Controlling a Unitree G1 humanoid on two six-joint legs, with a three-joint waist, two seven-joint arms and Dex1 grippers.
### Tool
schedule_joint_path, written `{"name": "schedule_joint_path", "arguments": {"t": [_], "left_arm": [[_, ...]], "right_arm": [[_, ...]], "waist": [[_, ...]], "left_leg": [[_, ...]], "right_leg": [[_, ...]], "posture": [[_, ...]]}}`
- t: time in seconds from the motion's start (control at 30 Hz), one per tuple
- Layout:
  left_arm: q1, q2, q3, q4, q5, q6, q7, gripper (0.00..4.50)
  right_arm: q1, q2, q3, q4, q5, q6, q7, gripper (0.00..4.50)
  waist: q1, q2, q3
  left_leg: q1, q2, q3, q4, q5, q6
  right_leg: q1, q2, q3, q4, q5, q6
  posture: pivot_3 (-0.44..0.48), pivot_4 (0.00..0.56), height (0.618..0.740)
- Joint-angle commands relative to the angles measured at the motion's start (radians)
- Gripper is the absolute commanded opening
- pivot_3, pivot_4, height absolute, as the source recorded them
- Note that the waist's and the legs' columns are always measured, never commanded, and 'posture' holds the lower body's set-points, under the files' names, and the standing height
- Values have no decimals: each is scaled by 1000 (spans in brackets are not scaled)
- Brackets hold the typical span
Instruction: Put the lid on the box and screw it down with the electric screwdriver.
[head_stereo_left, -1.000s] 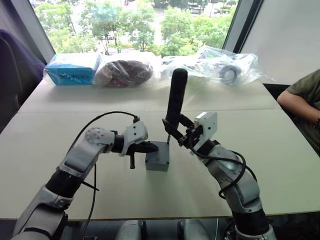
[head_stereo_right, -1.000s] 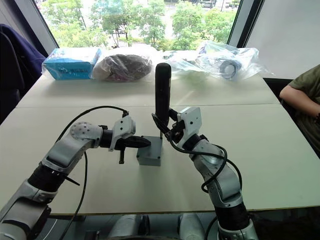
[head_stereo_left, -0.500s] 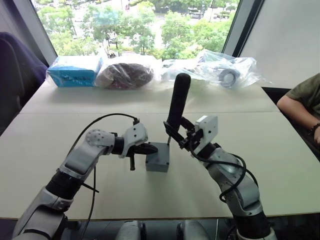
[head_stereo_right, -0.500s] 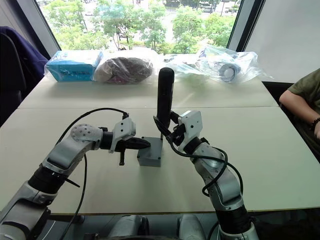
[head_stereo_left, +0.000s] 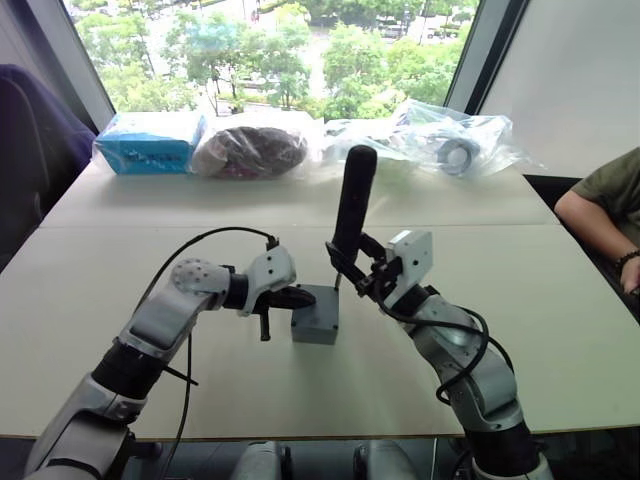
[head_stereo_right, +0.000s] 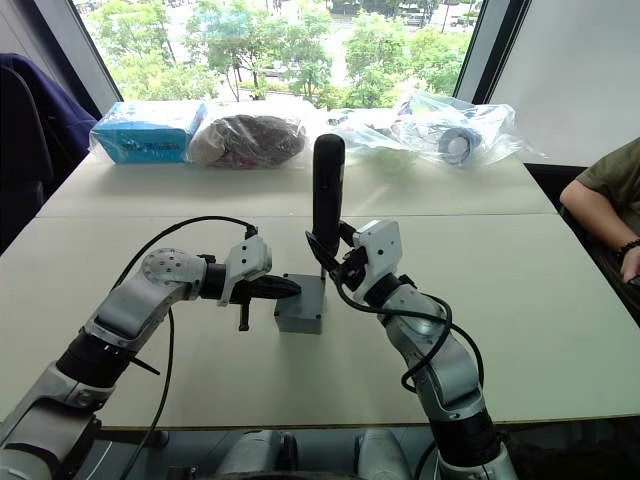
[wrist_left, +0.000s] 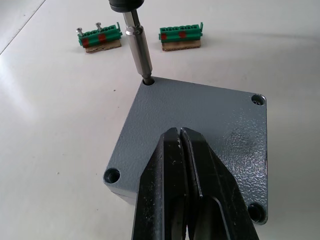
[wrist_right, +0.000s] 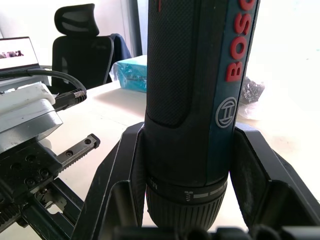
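The box (head_stereo_left: 316, 318) is seen slightly left of the frame's centre in the left eye view, standing on the pale counter (head_stereo_left: 520, 300). The lid (wrist_left: 200, 125) is seated flat on top of it, with recessed screw holes visible at its corners in the left wrist view.

The left gripper (wrist_left: 180, 137) is closed, its two black fingers pressed together with nothing held between them. Its tip lies over the middle of the lid's top face; contact with the lid cannot be confirmed. In the left eye view this gripper reaches in from the left, level with the top of the box.

The electric screwdriver (head_stereo_left: 352, 205) is held nearly upright, just right of centre, by the right gripper (head_stereo_left: 362, 272), whose fingers are clamped on either side of the lower body of the tool. In the right wrist view the fingers (wrist_right: 125, 170) are seen flanking the barrel. The metal bit (wrist_left: 139, 50) is set into the screw hole at the lid corner farthest from the left gripper.

Two green connectors (wrist_left: 100, 37) lie on the counter beyond the box, apart from it. Along the counter's far edge, in the upper part of the frame, a blue packet (head_stereo_left: 148, 140) and clear plastic bags (head_stereo_left: 440, 140) are noted. A person's arm (head_stereo_left: 600, 205) is visible at the right edge.
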Motion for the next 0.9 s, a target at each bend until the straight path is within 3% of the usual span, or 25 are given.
{"name": "schedule_joint_path", "arguments": {"t": [0.03,0.73,0.9], "left_arm": [[61,16,-87,82,79,49,-3,0],[64,19,-84,80,79,48,-1,0],[62,21,-85,81,80,44,-4,0]], "right_arm": [[63,-51,22,160,-75,125,-23,1756],[80,-53,-1,168,-46,144,-14,1756],[49,-38,-55,69,25,135,-5,1756]], "waist": [[0,0,0],[0,0,0],[1,-1,1]], "left_leg": [[0,0,0,0,0,0],[0,0,0,-1,0,0],[0,0,0,-1,0,0]], "right_leg": [[0,0,0,0,0,0],[0,0,0,-1,0,0],[0,0,0,-1,0,0]], "posture": [[0,150,740],[0,150,740],[0,150,740]]}}
